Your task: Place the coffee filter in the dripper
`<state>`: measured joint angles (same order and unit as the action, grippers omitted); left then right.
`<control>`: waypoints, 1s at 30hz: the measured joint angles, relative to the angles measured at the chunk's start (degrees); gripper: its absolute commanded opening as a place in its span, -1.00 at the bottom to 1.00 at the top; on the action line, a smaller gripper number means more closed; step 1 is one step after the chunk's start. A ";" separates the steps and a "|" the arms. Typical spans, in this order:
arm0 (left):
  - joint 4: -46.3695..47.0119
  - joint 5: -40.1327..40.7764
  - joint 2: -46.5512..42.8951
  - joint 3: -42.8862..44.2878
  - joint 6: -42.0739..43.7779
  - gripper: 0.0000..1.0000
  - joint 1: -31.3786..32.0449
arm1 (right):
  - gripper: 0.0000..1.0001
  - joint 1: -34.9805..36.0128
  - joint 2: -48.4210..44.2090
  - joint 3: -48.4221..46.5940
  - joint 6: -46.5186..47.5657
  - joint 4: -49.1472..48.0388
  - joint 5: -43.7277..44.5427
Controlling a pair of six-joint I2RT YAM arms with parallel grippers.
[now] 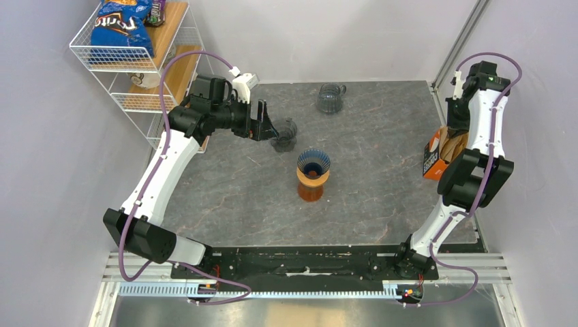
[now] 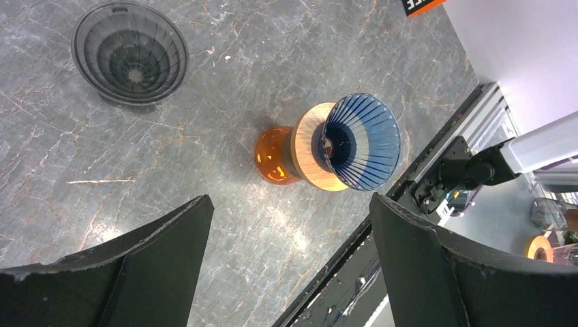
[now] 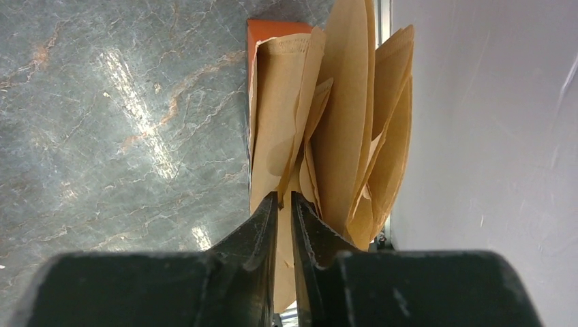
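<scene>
The blue ribbed dripper (image 1: 313,162) sits on a wooden collar over an amber glass base, mid-table; it also shows in the left wrist view (image 2: 361,141). Brown paper coffee filters (image 3: 341,129) stand bunched in an orange box (image 1: 431,160) at the table's right edge. My right gripper (image 3: 285,197) is over the box, jaws closed to a thin slit on one filter's edge. In the top view the right gripper (image 1: 454,129) shows beside its arm. My left gripper (image 2: 290,201) is open and empty, held above the table left of the dripper (image 1: 267,127).
A dark grey dripper (image 1: 285,135) stands just right of the left gripper and shows in the left wrist view (image 2: 129,52). A glass mug (image 1: 331,98) sits at the back. A white wire shelf (image 1: 140,61) with snack bags stands at the back left. A wall lies right of the box.
</scene>
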<state>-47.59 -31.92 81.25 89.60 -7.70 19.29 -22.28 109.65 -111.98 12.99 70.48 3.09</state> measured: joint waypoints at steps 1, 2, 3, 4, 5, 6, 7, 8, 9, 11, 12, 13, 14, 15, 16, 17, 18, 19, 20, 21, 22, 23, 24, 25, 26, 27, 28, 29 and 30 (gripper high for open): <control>0.00 -0.02 0.00 0.00 -0.02 0.86 0.00 | -0.61 0.00 -0.11 0.04 0.07 0.02 0.04; 0.00 -0.04 0.00 0.00 -0.13 0.86 0.00 | -0.60 0.00 -0.17 0.04 0.09 0.02 0.11; 0.00 -0.07 0.00 0.00 -0.20 0.86 0.00 | -0.59 0.00 -0.20 0.04 0.09 0.02 0.17; 0.00 -0.11 0.00 0.00 -0.24 0.85 0.00 | -0.58 0.00 -0.20 0.04 0.09 0.00 0.20; 0.00 -0.13 0.00 0.00 -0.33 0.86 0.00 | -0.59 0.00 -0.20 0.04 0.09 0.00 0.17; 0.00 -0.15 0.00 0.00 -0.39 0.85 0.00 | -0.58 0.00 -0.20 0.04 0.07 0.00 0.17; 0.00 -0.15 0.00 0.00 -0.42 0.86 0.00 | -0.59 0.00 -0.20 0.04 0.07 -0.02 0.15; 0.00 -0.15 0.00 0.00 -0.44 0.86 0.00 | -0.59 0.00 -0.20 0.04 0.04 -0.04 0.07; 0.00 -0.15 0.00 0.00 -0.46 0.86 0.00 | -0.58 0.00 -0.20 0.04 0.00 -0.09 -0.11; 0.00 -0.15 0.00 0.00 -0.48 0.86 0.00 | -0.58 0.00 -0.17 -0.02 -0.15 -0.13 -0.48; 0.00 -0.15 -0.02 0.00 -0.52 0.86 0.00 | -0.58 0.00 -0.13 -0.13 -0.28 -0.15 -0.72; 0.00 -0.15 -0.04 0.00 -0.55 0.85 0.00 | -0.58 0.00 -0.07 -0.33 -0.37 -0.15 -0.94; 0.00 -0.13 -0.07 0.00 -0.59 0.86 0.00 | -0.59 0.00 -0.02 -0.50 -0.48 -0.22 -1.18; 0.00 -0.15 -0.09 0.00 -0.59 0.85 0.00 | -0.59 0.00 0.02 -0.66 -0.55 -0.22 -1.42; 0.00 -0.15 -0.09 0.00 -0.59 0.85 0.00 | -0.59 0.00 0.02 -0.79 -0.59 -0.22 -1.64; 0.00 -0.15 -0.11 0.00 -0.59 0.86 0.00 | -0.61 0.00 0.04 -0.83 -0.63 -0.26 -1.79; 0.00 -0.15 -0.11 0.00 -0.61 0.86 0.00 | -0.64 0.00 0.09 -0.83 -0.76 -0.26 -1.86; 0.00 -0.15 -0.11 0.00 -0.61 0.86 0.00 | -0.66 0.00 0.15 -0.83 -0.81 -0.26 -1.97; 0.00 -0.13 -0.11 0.00 -0.59 0.86 0.00 | -0.69 0.00 0.28 -0.83 -0.94 -0.26 -2.01; 0.00 -0.15 -0.11 0.00 -0.61 0.86 0.00 | -0.72 0.00 0.37 -0.83 -0.98 -0.26 -2.03; 0.00 -0.15 -0.11 0.00 -0.61 0.85 0.00 | -0.75 0.00 0.55 -0.83 -0.98 -0.26 -2.08; -0.02 -0.15 -0.11 0.00 -0.61 0.85 0.00 | -0.78 0.00 0.72 -0.83 -1.01 -0.26 -2.19; -0.02 -0.15 -0.11 0.00 -0.61 0.85 0.00 | -0.79 0.00 0.90 -0.83 -1.01 -0.26 -2.21; -0.02 -0.15 -0.11 0.00 -0.59 0.85 -0.02 | -0.80 0.00 1.01 -0.83 -1.01 -0.26 -2.21; -0.02 -0.15 -0.11 0.00 -0.61 0.85 -0.09 | -0.81 0.00 1.07 -0.83 -1.01 -0.26 -2.21; -0.02 -0.15 -0.11 0.00 -0.61 0.85 -0.11 | -0.81 0.00 1.07 -0.83 -1.03 -0.26 -2.21; -0.02 -0.15 -0.11 0.00 -0.61 0.85 -0.11 | -0.84 0.00 1.07 -0.83 -1.05 -0.26 -2.23; -0.02 -0.15 -0.11 0.00 -0.61 0.85 -0.11 | -0.90 0.00 1.09 -0.83 -1.07 -0.26 -2.25; 0.00 -0.13 -0.11 0.00 -0.61 0.85 -0.11 | -0.96 0.00 1.09 -0.83 -1.18 -0.26 -2.25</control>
<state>-47.59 -32.05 81.14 89.60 -8.32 19.18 -22.28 110.74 -112.81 11.81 70.22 0.84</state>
